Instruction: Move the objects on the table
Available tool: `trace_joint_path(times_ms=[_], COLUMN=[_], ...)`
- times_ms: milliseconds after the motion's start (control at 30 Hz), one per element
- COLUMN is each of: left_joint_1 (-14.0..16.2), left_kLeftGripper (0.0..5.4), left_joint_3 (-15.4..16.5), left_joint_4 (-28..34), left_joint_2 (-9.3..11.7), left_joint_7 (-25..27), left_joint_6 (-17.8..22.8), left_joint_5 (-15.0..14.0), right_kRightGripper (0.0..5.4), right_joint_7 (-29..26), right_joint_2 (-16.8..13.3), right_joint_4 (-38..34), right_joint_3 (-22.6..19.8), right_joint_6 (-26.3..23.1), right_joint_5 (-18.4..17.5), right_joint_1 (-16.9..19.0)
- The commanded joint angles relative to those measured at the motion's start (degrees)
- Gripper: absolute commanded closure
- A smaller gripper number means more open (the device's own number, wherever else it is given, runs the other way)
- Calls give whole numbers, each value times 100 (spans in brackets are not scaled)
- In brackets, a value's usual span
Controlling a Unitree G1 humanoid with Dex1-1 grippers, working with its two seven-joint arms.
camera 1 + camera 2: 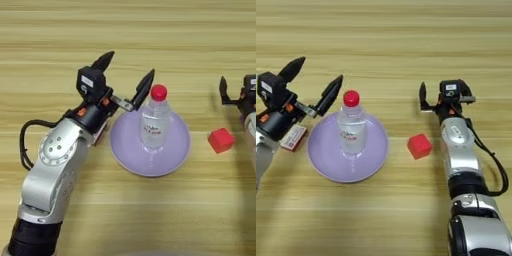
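Clear plastic bottle (352, 127) w/ red cap stands upright on the round lilac plate (323, 150), roughly mid-plate, on the light wooden tabletop (150, 30).

Left gripper (128, 75) sits just left of the bottle, at cap height. Its 2 black fingers (144, 86) are spread wide, released, holding nothing; the nearer fingertip is just beside the cap, and I can't tell if it touches. The other finger points up and away, well apart from the bottle. Left arm runs down to the lower left corner.

Small flat white box (293, 137) w/ red-pink label lies on the tabletop just left of the plate's rim, partly hidden under the left wrist.

Small red cube (419, 146) rests on the tabletop right of the plate, apart from it, between plate and right arm.

Right gripper (443, 97) is beyond the cube, near it but not touching. 1 finger (422, 97) shows at its left side; the fingers are spread wide, released. Nothing seen in it.
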State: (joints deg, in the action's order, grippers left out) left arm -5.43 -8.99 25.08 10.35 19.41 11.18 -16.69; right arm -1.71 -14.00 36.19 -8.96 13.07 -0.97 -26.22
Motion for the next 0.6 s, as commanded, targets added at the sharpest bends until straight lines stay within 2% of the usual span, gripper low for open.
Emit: trace_joint_path(times_ms=[33, 200, 433, 600], left_joint_1=[-69, -214, -379, -399], left_kLeftGripper=[0, 0, 0, 0], left_joint_3=[-260, -366, -420, -426], left_joint_4=[-504, -1027, -1611, -1760], left_joint_2=[62, -5, -125, -163], left_joint_7=[136, 200, 352, 416], left_joint_6=[-235, -490, -672, -755], left_joint_5=[423, 706, 805, 844], right_kRightGripper=[4, 4, 4, 4], right_joint_7=[39, 54, 70, 80], right_joint_2=[8, 21, 38, 49], right_joint_4=[12, 2, -1, -14], right_joint_3=[9, 8, 7, 13], right_joint_6=[38, 46, 50, 39], right_joint_5=[14, 17, 19, 22], right_joint_1=[-108, -108, -117, -114])
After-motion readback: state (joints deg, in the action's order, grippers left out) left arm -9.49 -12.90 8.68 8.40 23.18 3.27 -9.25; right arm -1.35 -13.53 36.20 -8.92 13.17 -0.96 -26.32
